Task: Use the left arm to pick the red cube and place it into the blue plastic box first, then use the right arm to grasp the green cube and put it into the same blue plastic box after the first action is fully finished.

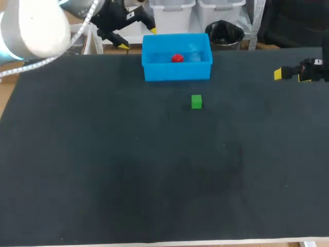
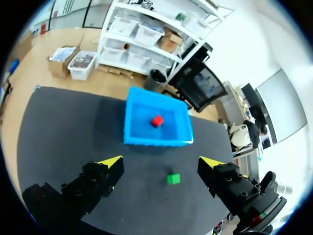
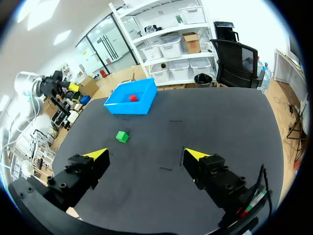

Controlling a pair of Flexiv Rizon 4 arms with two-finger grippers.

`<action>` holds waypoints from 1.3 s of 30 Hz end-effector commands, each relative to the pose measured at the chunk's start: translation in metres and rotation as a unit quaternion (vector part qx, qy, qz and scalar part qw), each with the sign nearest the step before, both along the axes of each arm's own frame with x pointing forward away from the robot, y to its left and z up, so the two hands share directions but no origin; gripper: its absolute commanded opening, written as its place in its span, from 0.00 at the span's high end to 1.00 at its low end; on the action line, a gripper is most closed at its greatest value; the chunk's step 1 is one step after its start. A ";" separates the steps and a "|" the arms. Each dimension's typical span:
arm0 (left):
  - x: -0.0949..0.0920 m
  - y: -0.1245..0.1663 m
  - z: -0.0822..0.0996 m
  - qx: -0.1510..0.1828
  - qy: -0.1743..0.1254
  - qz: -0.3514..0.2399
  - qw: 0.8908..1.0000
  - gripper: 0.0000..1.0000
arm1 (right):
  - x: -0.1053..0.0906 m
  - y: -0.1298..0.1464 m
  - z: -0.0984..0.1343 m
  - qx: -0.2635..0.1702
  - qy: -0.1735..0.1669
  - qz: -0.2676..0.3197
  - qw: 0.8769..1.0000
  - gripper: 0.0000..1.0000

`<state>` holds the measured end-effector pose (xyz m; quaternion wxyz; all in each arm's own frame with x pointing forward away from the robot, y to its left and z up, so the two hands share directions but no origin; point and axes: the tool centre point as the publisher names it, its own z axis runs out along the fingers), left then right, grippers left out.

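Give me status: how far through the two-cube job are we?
Done: the red cube lies inside the blue plastic box, and the left gripper is open, empty and clear of the box.
In hand: nothing. The right gripper is open and well apart from the green cube.
Left: the green cube sits on the table in front of the box, so the right arm's pick and place is not yet done.

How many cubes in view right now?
2. The red cube lies inside the blue box; the green cube sits on the table, apart from the box. None seems hidden.
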<state>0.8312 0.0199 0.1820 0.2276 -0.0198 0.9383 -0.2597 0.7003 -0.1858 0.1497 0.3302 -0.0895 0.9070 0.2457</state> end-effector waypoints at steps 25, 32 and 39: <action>-0.049 0.018 0.003 -0.045 -0.172 -0.066 0.982 0.00 | 0.000 0.000 0.000 0.000 0.000 0.000 1.000 0.00; -0.065 0.021 0.013 -0.069 -0.233 -0.197 0.950 0.00 | 0.000 0.000 0.000 0.000 0.000 0.000 1.000 0.00; -0.079 0.030 0.020 -0.065 -0.256 -0.308 0.914 0.00 | 0.000 0.000 0.000 0.000 0.000 0.000 1.000 0.00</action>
